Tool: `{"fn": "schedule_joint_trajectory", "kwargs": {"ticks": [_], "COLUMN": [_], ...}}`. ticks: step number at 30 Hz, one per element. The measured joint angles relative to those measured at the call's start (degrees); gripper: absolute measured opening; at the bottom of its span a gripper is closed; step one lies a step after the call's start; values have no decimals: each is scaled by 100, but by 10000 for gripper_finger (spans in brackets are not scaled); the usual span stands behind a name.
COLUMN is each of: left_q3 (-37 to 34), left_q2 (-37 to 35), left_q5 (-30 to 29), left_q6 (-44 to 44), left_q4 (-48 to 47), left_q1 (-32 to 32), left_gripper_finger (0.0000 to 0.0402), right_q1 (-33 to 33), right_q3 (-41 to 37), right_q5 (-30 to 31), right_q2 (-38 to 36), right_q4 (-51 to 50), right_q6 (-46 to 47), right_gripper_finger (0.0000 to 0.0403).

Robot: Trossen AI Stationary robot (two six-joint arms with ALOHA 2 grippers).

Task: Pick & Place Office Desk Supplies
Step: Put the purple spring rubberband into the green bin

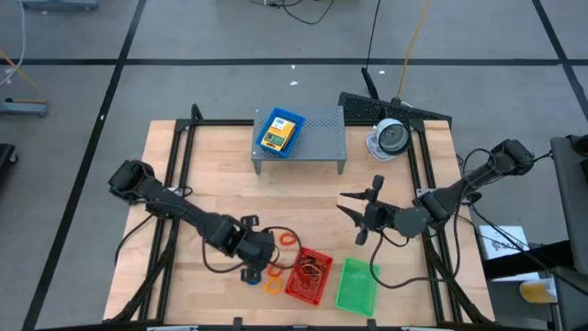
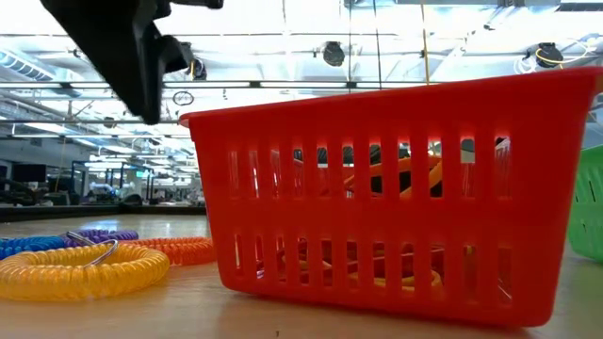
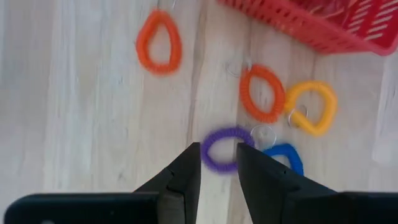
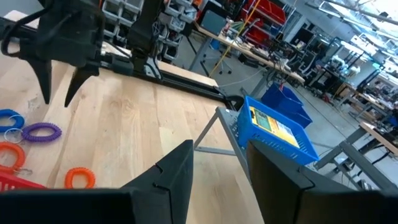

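Left pincer hovering released above the purple ring, near the red tray on the worktop. Likely risk: fingers straddling badly and snagging the touching blue ring, dragging both. Ring lying flat, long axis running toward the blue one. Right pincer waiting released, mid-worktop.

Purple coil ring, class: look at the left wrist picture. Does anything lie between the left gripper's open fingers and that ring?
Nothing visible does. The left gripper hangs open just short of the purple coil ring, with only bare table between. The blue ring lies beside it, out of the path.
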Motion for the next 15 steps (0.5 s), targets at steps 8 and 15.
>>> {"fn": "schedule_joint_trajectory", "kwargs": {"ticks": [8, 15], "left_q3": [-57, -449], "left_q2": [0, 2], "left_q5": [99, 314], "left_q6": [-470, -617], "left_q4": [-123, 328], "left_q1": [23, 23], "left_gripper_finger": [113, 113], "right_q1": [-2, -5], "right_q3": [0, 0], "right_q5": [1, -159], "right_q2": [0, 0], "right_q4": [-25, -26], "right_q6": [7, 103], "right_gripper_finger": [141, 141]}}
